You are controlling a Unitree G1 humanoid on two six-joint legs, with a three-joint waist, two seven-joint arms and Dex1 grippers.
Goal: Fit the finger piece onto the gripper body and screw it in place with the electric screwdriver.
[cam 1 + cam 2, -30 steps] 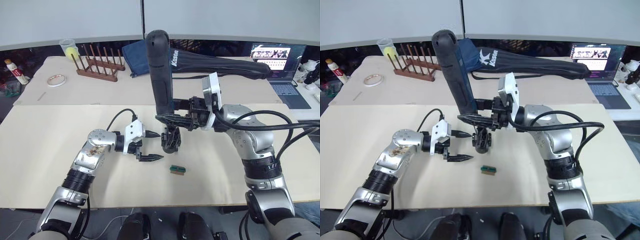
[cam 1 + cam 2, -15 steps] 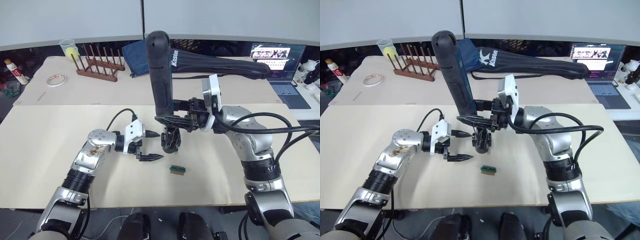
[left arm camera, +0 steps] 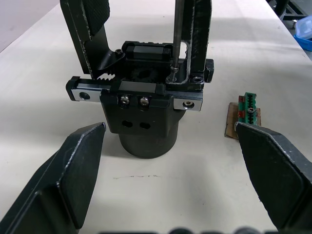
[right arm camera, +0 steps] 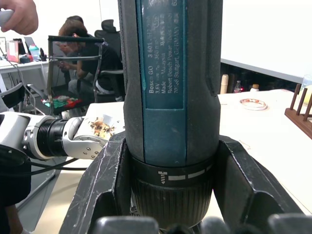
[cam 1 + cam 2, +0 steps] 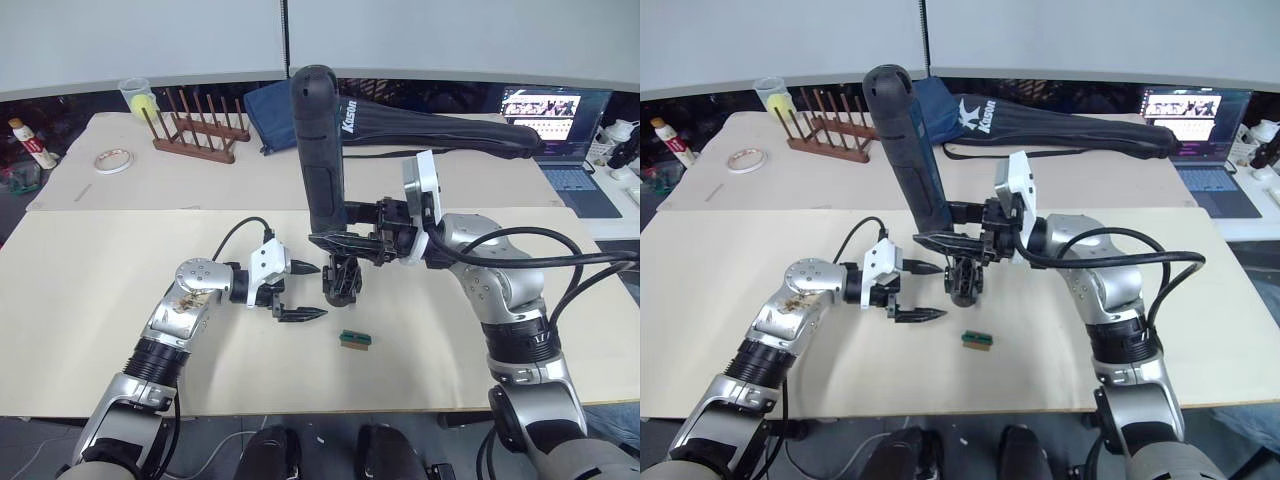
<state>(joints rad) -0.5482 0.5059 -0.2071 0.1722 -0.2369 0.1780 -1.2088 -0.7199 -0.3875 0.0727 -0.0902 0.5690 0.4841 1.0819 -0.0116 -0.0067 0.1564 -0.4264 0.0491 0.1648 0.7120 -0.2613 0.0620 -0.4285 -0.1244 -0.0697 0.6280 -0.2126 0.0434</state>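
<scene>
Right gripper point(image 5: 345, 238) clamps thick black cylindrical electric screwdriver point(image 5: 320, 150), bit in chunky black gripper body point(image 3: 141, 109) mid-table; left gripper point(image 5: 305, 291) spread beside it, unbraced — torque may spin or tip it.

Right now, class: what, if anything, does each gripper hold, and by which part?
The right gripper holds the electric screwdriver upright, gripped low on its barrel near the bit end. The left gripper holds nothing; its fingers are open beside the gripper body.
</scene>
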